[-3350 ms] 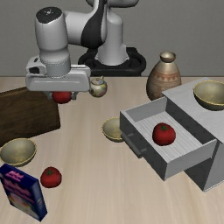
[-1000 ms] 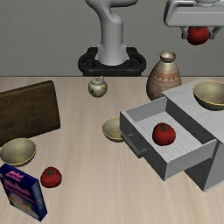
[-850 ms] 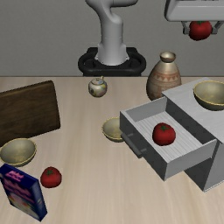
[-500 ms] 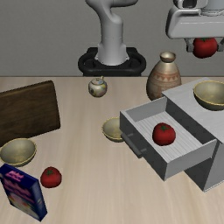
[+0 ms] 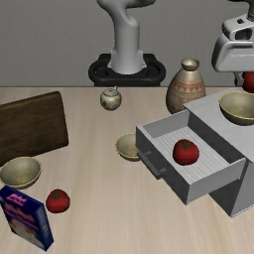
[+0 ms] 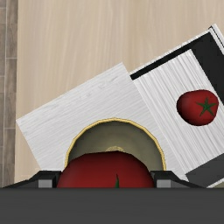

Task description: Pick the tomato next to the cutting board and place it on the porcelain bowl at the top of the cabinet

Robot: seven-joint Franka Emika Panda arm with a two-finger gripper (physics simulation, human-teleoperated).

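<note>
Currently the pincer [image 6: 103, 181] is clamped on the tomato [image 6: 102, 164], holding it in the air over the porcelain bowl [image 6: 112, 136] on the cabinet top [image 6: 70, 109].

Risk: if released off-centre or too high, the round fruit may strike the rim and roll off.

Contents: the visible part of the bowl is bare. The drawer [image 6: 166, 83], beside and below the pincer, stands open and holds a second tomato [image 6: 199, 105].

Upper right: the tomato [image 5: 249, 81] hangs above the porcelain bowl [image 5: 238, 108] atop the cabinet [image 5: 203, 112]; another tomato [image 5: 185, 151] lies in the drawer [image 5: 163, 135], lower left.
</note>
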